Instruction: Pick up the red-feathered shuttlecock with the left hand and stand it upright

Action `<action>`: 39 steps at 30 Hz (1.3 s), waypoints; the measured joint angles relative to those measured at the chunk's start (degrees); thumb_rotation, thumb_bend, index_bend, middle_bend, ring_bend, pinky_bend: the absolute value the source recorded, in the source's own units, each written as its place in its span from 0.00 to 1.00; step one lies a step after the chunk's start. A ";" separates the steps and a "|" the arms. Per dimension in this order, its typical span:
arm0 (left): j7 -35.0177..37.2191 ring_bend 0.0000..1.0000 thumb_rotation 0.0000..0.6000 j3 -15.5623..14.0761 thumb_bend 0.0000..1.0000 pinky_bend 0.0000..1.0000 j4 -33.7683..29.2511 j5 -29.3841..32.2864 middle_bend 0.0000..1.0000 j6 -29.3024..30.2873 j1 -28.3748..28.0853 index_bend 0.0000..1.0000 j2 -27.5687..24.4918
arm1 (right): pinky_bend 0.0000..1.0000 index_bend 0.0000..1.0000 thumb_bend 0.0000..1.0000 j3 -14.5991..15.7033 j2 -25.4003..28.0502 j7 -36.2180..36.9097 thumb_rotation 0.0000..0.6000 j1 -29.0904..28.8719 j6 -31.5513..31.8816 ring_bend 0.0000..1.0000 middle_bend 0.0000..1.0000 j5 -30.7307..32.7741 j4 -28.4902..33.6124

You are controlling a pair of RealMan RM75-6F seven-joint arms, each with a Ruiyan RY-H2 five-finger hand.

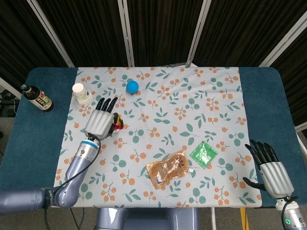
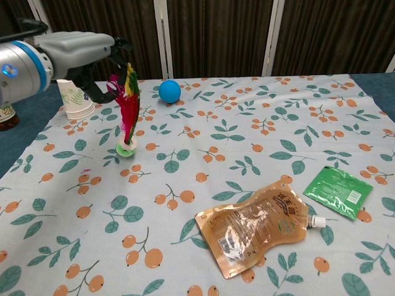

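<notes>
The red-feathered shuttlecock hangs from my left hand, its white base just above the floral cloth, with red, yellow and green feathers pointing up. In the head view the shuttlecock peeks out just right of my left hand. That left hand hovers at the feather tops with its index finger bent toward the thumb, pinching the feathers. My right hand hovers at the table's front right corner, fingers spread and holding nothing.
A blue ball lies behind the shuttlecock and a paper cup stands to its left. A dark bottle lies at the far left. An orange pouch and a green packet lie at the front right.
</notes>
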State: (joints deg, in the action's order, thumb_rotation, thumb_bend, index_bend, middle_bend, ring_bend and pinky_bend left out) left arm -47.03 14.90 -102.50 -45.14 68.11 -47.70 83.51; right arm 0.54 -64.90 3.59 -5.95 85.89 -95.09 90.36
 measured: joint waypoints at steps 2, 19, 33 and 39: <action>2.03 0.00 1.00 -0.24 0.50 0.00 -2.05 -1.28 0.01 0.37 1.15 0.63 -2.36 | 0.00 0.08 0.04 -0.02 -0.12 -0.30 1.00 -0.02 -0.01 0.00 0.00 -0.03 -0.04; 12.94 0.00 1.00 -4.22 0.50 0.00 -8.35 -7.15 0.01 1.34 7.78 0.63 -9.92 | 0.00 0.09 0.04 0.05 -0.74 -1.18 1.00 -0.41 -0.63 0.00 0.00 -0.19 0.04; 14.68 0.00 1.00 -5.39 0.50 0.00 -6.86 -8.80 0.01 1.13 8.23 0.63 -7.43 | 0.00 0.09 0.04 0.12 -0.80 -1.05 1.00 -0.56 -0.74 0.00 0.00 -0.30 -0.04; 15.76 0.00 1.00 -5.80 0.50 0.00 -5.33 -10.05 0.01 1.36 8.44 0.63 -5.23 | 0.00 0.08 0.04 0.15 -0.82 -1.08 1.00 -0.56 -0.71 0.00 0.00 -0.31 -0.06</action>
State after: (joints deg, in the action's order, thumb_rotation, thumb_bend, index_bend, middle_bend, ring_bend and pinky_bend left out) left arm -31.27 9.10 -107.83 -55.19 69.47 -39.25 78.29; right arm 0.68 -65.72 2.51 -6.51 85.18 -95.41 90.30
